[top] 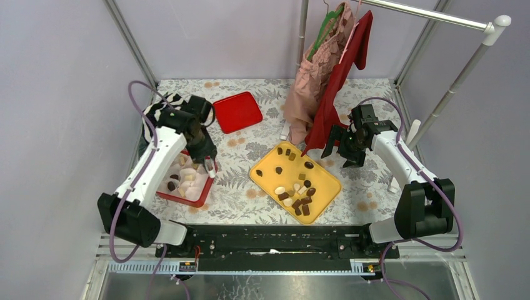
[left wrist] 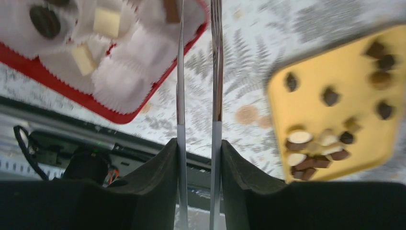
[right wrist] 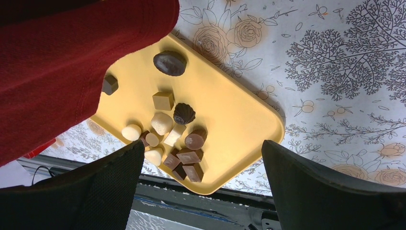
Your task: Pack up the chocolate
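Several chocolates lie on the yellow tray, most heaped at its near corner; they also show in the right wrist view and the left wrist view. A red box with white paper cups holds a dark round piece and cream squares. My left gripper is shut on metal tweezers, whose tips reach over the box's right edge beside a brown piece. My right gripper is open and empty near the tray's right side.
A red lid lies at the back. Pink and red garments hang from a rack down to the table by the tray's far corner; the red cloth covers part of the tray. A striped object sits back left.
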Action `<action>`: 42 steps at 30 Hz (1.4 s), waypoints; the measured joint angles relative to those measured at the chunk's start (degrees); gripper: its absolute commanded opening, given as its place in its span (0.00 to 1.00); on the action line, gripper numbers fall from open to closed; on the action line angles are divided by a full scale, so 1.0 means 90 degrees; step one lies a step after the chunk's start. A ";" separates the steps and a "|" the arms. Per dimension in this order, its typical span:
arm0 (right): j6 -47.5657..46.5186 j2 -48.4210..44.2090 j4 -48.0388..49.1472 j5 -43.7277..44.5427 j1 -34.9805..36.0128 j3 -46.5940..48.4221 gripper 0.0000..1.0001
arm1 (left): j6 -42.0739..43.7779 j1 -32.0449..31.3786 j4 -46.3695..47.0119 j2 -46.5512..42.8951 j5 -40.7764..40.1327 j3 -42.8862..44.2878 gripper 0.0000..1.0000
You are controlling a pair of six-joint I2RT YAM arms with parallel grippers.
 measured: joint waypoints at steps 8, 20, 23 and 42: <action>0.0002 0.0022 0.0002 -0.0022 0.0000 0.0000 1.00 | 0.0355 -0.1596 0.0248 0.0049 -0.0141 0.1809 0.38; 0.0000 -0.0092 -0.0005 0.0000 0.0000 0.0000 1.00 | 0.0952 -0.3619 0.1350 0.1715 0.1387 0.1574 0.40; 0.0000 -0.0177 -0.0005 0.0005 0.0000 -0.0002 1.00 | 0.0998 -0.3747 0.1498 0.1974 0.1593 0.1569 0.41; -0.0002 -0.0291 -0.0078 0.0041 0.0000 -0.0027 1.00 | 0.1049 -0.4022 0.1870 0.3203 0.1775 0.1875 0.46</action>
